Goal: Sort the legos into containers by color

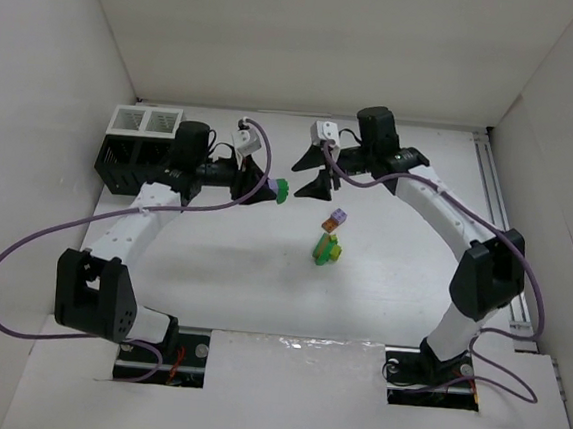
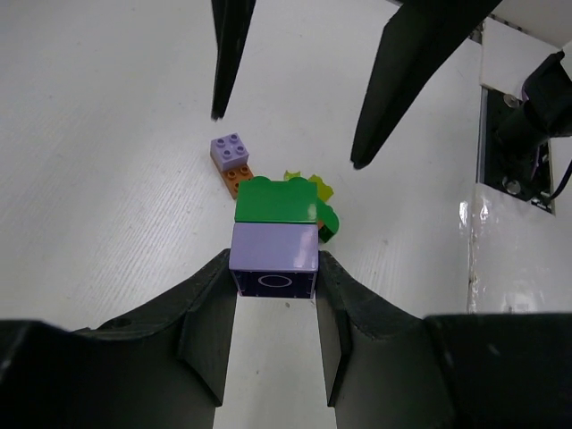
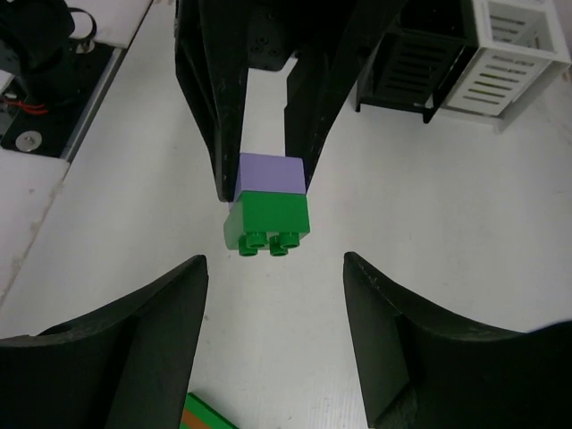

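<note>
My left gripper [image 1: 265, 188] is shut on a lilac purple lego [image 2: 274, 259] that has a green lego [image 2: 277, 200] stuck to its far end, and it holds the pair above the table. Facing it, my right gripper [image 3: 274, 259] stands open just short of the green lego [image 3: 268, 219], apart from it. Its two fingers [image 2: 407, 80] show in the left wrist view. A small pile of legos [image 1: 329, 240] lies on the table below, with lilac [image 2: 231, 152], orange [image 2: 238, 180] and yellow-green [image 2: 320, 189] bricks. The containers [image 1: 144, 122] stand at the far left.
White walls enclose the table on three sides. A metal rail [image 1: 503, 208] runs along the right edge. A purple cable [image 1: 23, 242] loops out left of the left arm. Another green and orange brick [image 3: 204, 416] shows under the right gripper.
</note>
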`<state>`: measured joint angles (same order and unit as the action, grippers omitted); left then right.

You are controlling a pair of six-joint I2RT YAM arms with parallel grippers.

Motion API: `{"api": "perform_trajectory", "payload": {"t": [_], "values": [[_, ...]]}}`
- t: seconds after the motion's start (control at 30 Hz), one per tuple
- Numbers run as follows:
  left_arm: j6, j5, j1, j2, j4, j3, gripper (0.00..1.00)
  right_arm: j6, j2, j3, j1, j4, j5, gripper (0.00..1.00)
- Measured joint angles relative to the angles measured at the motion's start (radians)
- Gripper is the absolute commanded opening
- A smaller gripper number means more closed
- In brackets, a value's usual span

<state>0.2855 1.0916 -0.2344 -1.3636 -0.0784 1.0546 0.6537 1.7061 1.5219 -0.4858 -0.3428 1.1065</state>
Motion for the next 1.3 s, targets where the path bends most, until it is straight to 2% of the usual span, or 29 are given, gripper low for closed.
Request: {"api": "perform_trajectory", "payload": {"t": [0.23, 0.63, 0.97, 1.07, 1.1, 1.3], "values": [[0.073, 0.026, -0.005, -0.008, -0.048, 0.021, 0.07, 0.174, 0.116, 0.143, -0.014, -0.245, 0.001, 0.68], [0.075, -0.007, -0.027, -0.008, -0.007, 0.022, 0.07, 0.244, 0.189, 0.290, -0.044, -0.404, 0.002, 0.65], [0.056, -0.028, -0.028, -0.008, 0.032, 0.021, 0.07, 0.251, 0.238, 0.350, -0.055, -0.462, -0.008, 0.36], [0.056, -0.029, -0.028, -0.008, 0.039, 0.021, 0.07, 0.252, 0.250, 0.377, -0.054, -0.488, -0.010, 0.19], [0.056, -0.031, -0.028, -0.008, 0.041, 0.021, 0.06, 0.251, 0.254, 0.384, -0.054, -0.492, -0.011, 0.11], [0.041, -0.032, -0.016, -0.001, 0.076, 0.000, 0.04, 0.252, 0.262, 0.394, -0.053, -0.502, -0.013, 0.08]]}}
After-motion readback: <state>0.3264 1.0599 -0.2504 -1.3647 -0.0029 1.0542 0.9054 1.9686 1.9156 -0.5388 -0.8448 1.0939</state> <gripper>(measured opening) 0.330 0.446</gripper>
